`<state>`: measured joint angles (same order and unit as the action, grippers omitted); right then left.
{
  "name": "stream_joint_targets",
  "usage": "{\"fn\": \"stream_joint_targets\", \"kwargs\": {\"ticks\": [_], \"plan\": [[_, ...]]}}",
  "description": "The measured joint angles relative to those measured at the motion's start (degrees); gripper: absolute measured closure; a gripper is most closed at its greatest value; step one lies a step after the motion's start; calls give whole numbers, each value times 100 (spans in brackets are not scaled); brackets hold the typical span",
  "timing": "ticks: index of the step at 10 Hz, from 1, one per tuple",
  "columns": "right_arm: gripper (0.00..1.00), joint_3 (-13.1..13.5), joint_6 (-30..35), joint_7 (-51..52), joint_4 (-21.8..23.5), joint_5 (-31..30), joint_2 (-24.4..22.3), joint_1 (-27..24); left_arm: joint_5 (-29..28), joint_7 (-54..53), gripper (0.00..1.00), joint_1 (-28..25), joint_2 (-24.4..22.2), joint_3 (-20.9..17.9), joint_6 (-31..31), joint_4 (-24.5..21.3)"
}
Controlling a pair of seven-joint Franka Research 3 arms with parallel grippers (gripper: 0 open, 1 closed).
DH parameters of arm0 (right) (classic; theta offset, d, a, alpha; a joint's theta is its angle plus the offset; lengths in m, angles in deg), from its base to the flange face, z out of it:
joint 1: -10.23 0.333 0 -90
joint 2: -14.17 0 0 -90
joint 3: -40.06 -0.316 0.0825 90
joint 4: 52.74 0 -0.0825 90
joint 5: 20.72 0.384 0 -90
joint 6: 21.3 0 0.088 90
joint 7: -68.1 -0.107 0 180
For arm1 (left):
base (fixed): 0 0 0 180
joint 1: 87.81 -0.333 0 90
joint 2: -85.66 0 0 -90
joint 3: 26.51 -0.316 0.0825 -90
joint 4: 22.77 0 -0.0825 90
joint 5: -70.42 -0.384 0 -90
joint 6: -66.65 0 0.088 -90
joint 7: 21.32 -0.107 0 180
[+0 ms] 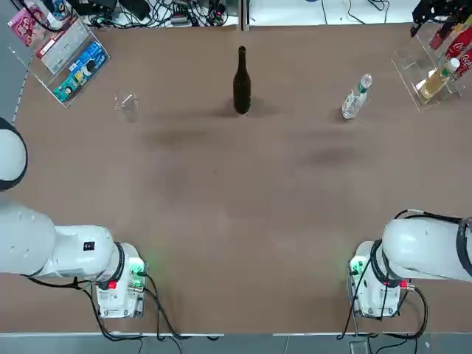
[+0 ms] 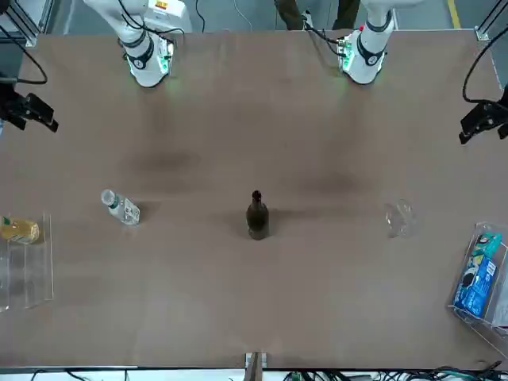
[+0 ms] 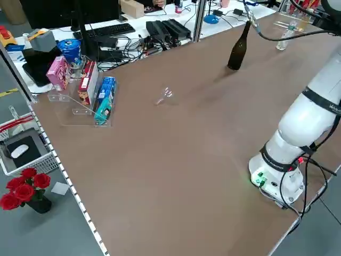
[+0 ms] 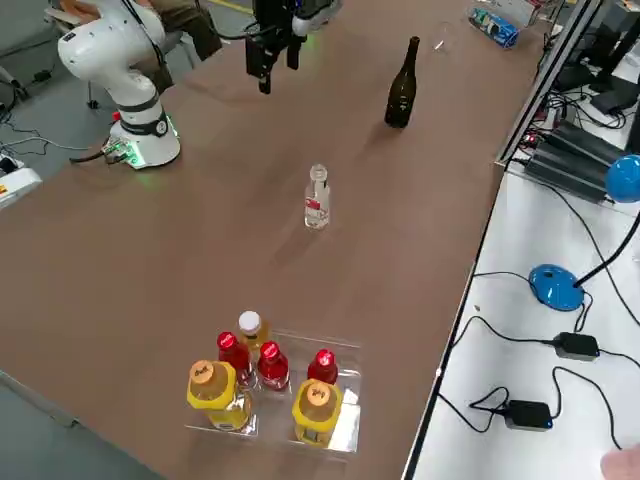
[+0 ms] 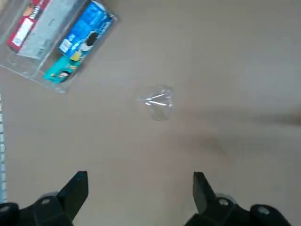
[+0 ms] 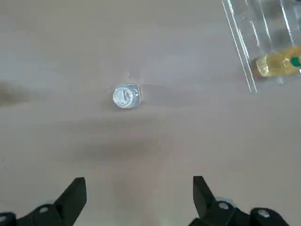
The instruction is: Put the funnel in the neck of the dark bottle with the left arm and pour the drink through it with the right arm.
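Though free, the funnel point(image 5: 160, 102) beyond the open left hand point(image 5: 141, 173), the drink point(image 6: 127, 96) beyond the open right hand point(image 6: 140, 178).

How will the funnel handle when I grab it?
The funnel looks like thin clear plastic, so a hard squeeze might flex it. Lying loose, its round mouth could roll if nudged. Being so small, it's probably light and easily knocked.
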<state>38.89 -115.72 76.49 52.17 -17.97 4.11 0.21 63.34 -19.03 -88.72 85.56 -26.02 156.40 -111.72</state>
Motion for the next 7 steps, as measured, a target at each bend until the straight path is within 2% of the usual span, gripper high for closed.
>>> {"fn": "stream_joint_targets", "kwargs": {"ticks": [2, 4, 6, 7], "plan": [[0, 156, -60, 725, 8, 177, 0, -1, -209, 0, 1, 1, 388, 28, 121, -28], [0, 180, -202, 1437, 56, 502, 4, 0, -308, 7, 1, 11, 800, 78, 387, -40], [0, 451, -554, 2694, 318, 982, 59, -2, -416, 33, 1, 28, 1128, 211, 562, -61], [0, 639, -660, 3394, 444, 1243, 149, -8, -710, 50, 1, 32, 1259, 303, 687, -129]]}}
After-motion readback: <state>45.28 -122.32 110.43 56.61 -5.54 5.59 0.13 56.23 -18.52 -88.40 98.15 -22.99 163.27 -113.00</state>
